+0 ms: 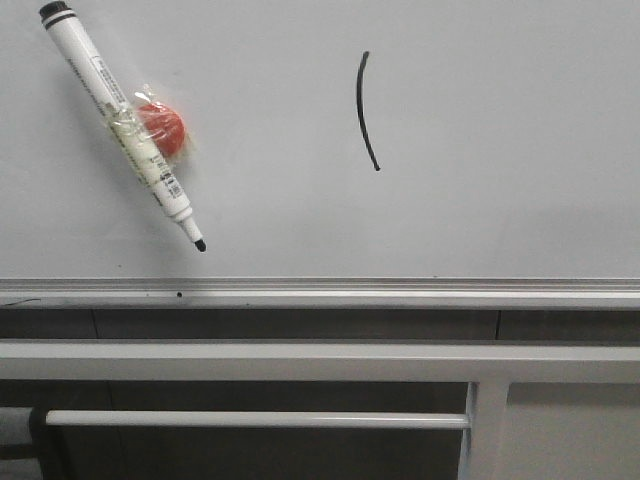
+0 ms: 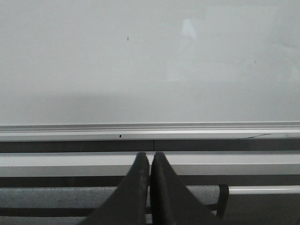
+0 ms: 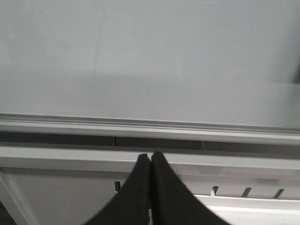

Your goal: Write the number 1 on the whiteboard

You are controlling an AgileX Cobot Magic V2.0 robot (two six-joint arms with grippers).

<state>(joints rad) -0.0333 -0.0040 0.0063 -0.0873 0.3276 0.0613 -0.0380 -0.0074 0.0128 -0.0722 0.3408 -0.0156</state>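
Near the whiteboard's (image 1: pixel 500 200) upper left corner the marker pen (image 1: pixel 125 128) hangs taped to a red magnet (image 1: pixel 163 130), the number 1 (image 1: pixel 366 110) stands finished near the top edge, so nothing seems left, with left gripper (image 2: pixel 150 161) and right gripper (image 3: pixel 150 161) pinched together, empty, below the rail (image 1: pixel 320 292).

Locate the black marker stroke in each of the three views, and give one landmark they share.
Front view: the number 1 is on the whiteboard, upper middle, right of the marker pen.
Left wrist view: not in it.
Right wrist view: not in it.
Shared landmark: the silver rail along the board's lower edge.
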